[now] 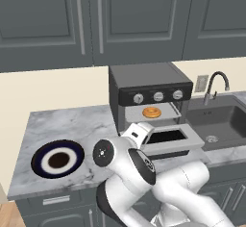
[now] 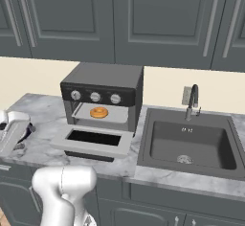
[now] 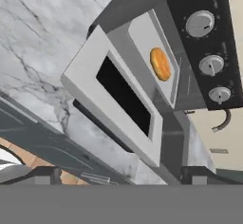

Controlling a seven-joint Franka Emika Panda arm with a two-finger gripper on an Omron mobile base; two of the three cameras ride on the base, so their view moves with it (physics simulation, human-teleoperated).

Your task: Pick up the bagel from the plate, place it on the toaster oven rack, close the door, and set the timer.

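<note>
On the toaster oven rack, bagel; end effector apparently open, empty.

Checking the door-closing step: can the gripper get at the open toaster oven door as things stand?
Probably yes. The door hangs flat open toward the counter edge, nothing resting on it, with the bagel already on the rack. The gripper is open and empty, facing the door from its front.

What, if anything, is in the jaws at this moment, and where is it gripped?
Nothing is held. The jaws stand open and empty, while the bagel already lies on the toaster oven rack, behind the dropped-open door.
</note>
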